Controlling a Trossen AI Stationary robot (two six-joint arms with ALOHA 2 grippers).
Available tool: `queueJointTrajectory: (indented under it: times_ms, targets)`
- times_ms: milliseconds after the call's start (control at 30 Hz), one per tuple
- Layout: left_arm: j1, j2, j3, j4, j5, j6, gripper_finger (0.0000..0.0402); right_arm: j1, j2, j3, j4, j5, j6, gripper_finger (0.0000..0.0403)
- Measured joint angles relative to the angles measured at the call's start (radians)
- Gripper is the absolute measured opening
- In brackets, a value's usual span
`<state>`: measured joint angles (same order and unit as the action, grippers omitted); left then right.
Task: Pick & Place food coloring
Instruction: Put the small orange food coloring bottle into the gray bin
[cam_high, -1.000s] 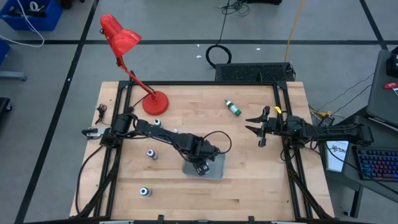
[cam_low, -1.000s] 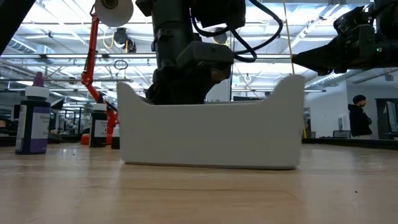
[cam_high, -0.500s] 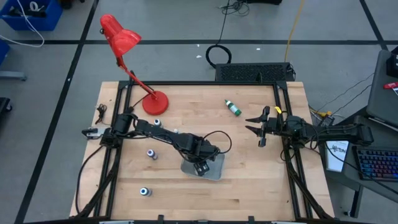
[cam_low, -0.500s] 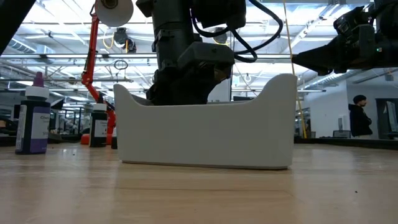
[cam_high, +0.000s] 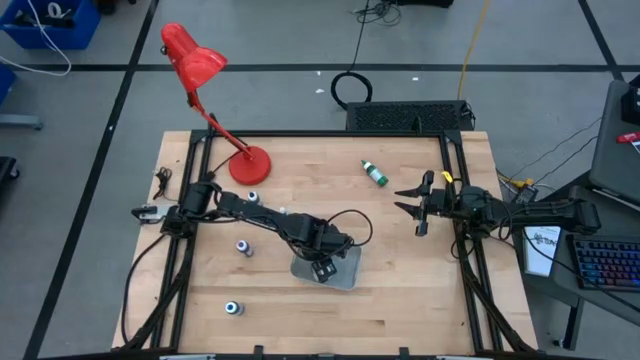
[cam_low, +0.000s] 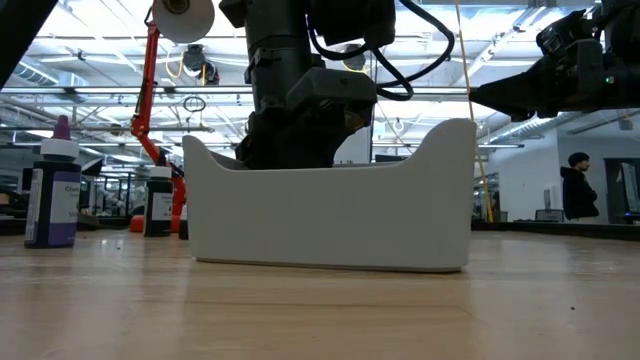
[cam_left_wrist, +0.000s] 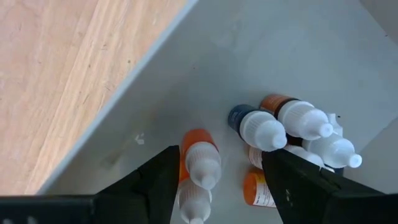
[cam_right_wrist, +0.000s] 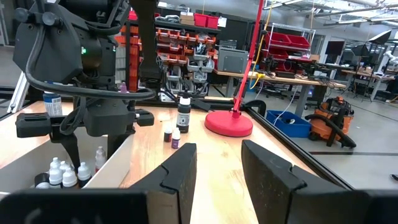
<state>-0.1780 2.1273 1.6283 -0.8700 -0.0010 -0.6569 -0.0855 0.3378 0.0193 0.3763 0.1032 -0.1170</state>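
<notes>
Pale grey tray (cam_high: 345, 272) sits mid-table, and I judge I'm at the placing step: my left gripper (cam_left_wrist: 217, 177) hangs inside it, fingers spread wide and holding nothing. An orange bottle (cam_left_wrist: 198, 158) stands between them, untouched (others cluster beside). Next I should lift clear for a loose bottle (cam_high: 243, 246). My right gripper (cam_high: 417, 205) waits open.

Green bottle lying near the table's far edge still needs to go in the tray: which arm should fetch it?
Right. The right gripper hangs open close to the green bottle; the left gripper is down inside the tray, farther off.
</notes>
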Motion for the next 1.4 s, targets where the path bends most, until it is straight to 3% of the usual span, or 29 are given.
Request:
queueJointTrajectory:
  times_ms: [700,1133,1400]
  targets:
    - [0.001,-0.001,0.0,-0.013,-0.001,0.008,0.0228,0.0,0.0,0.0,0.0,0.0,0.0,0.0116]
    - [0.001,-0.001,0.0,-0.017,-0.002,0.007,0.0136,0.0,0.0,0.0,0.0,0.0,0.0,0.0116]
    - [0.001,-0.001,0.001,-0.016,-0.002,0.005,0.0118,0.0,0.0,0.0,0.0,0.0,0.0,0.0116]
